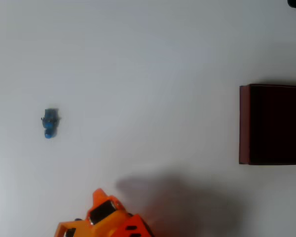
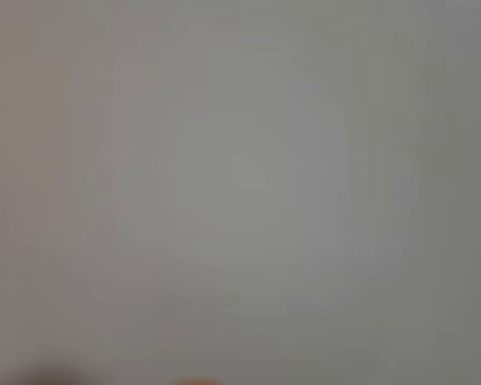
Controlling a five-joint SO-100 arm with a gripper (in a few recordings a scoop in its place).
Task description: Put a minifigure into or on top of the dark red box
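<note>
Overhead view, left to right: minifigure is lying alone on the desk, long axis up-down in frame, head toward the bottom. Orange tool is sitting below-right of it; spread or pressed together, cannot tell. Dark red box is standing far right, well apart.

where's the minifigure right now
In the overhead view the minifigure lies alone on the white table at the left, far from the dark red box at the right edge, with the orange arm below it.
</note>
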